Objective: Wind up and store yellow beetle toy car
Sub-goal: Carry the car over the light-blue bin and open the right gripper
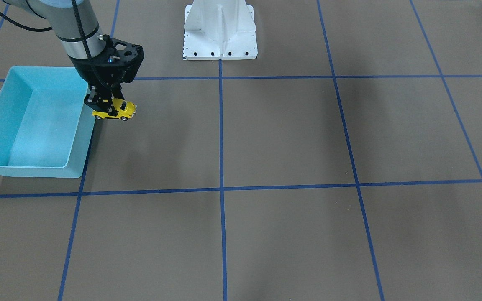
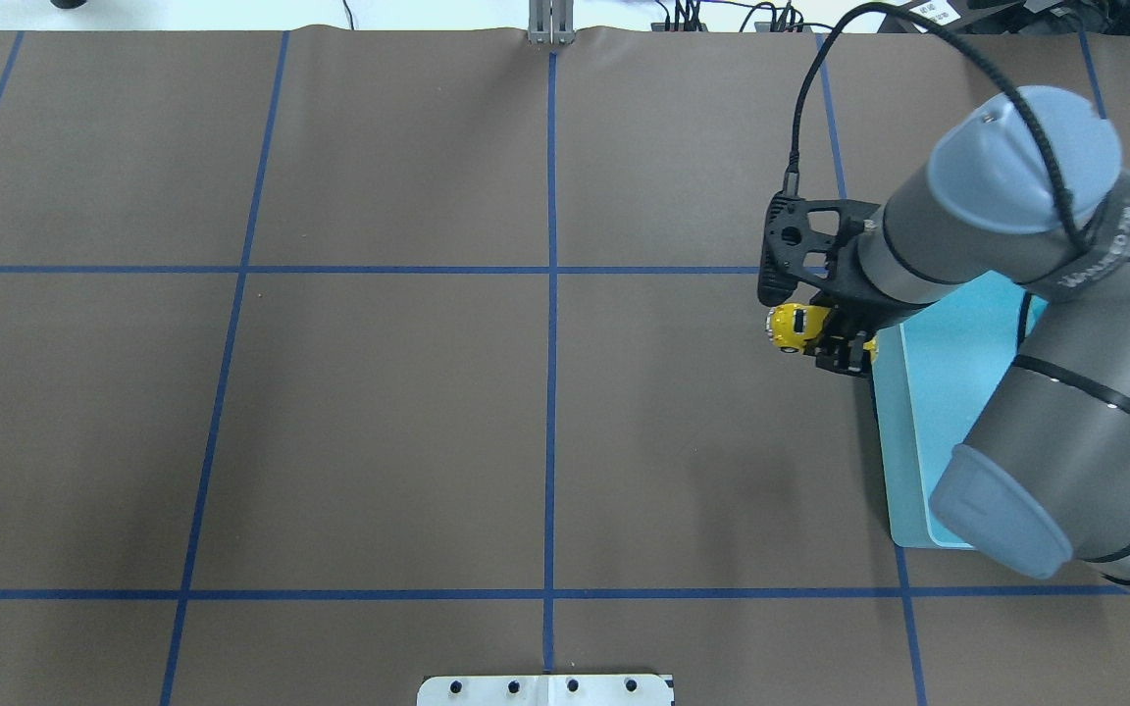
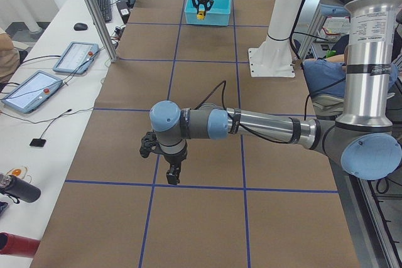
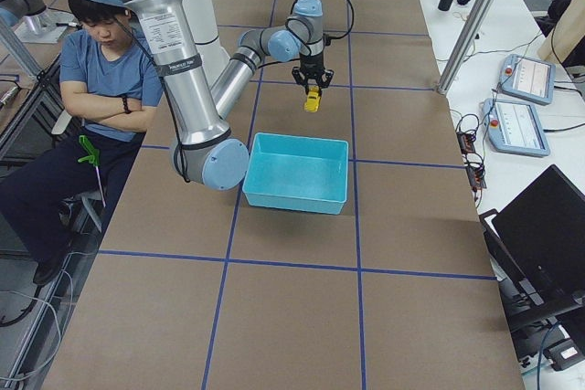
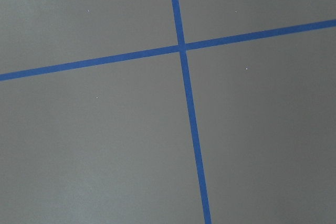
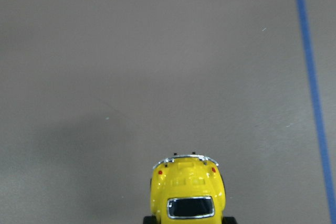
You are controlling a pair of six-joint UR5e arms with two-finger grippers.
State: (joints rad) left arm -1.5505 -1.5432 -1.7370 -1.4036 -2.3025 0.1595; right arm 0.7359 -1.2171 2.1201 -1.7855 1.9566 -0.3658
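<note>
My right gripper [image 1: 108, 106] is shut on the yellow beetle toy car [image 1: 117, 110] and holds it level, well above the brown mat. The car hangs just outside the turquoise bin [image 1: 78, 142], beside its wall on the side nearer the table's middle. The overhead view shows the car [image 2: 794, 327] in the gripper [image 2: 835, 338], next to the bin [image 2: 948, 412]. The right wrist view shows the car's yellow body and dark window [image 6: 188, 192] from above. My left gripper [image 3: 173, 174] shows only in the exterior left view, well above the mat, and I cannot tell whether it is open. The left wrist view shows only mat and blue tape.
The white robot base mount [image 1: 220, 31] stands at the table's robot side. Blue tape lines [image 1: 221, 188] grid the brown mat. A seated person [image 4: 101, 70] is beside the robot. Tablets [image 3: 76, 56] lie on a side table.
</note>
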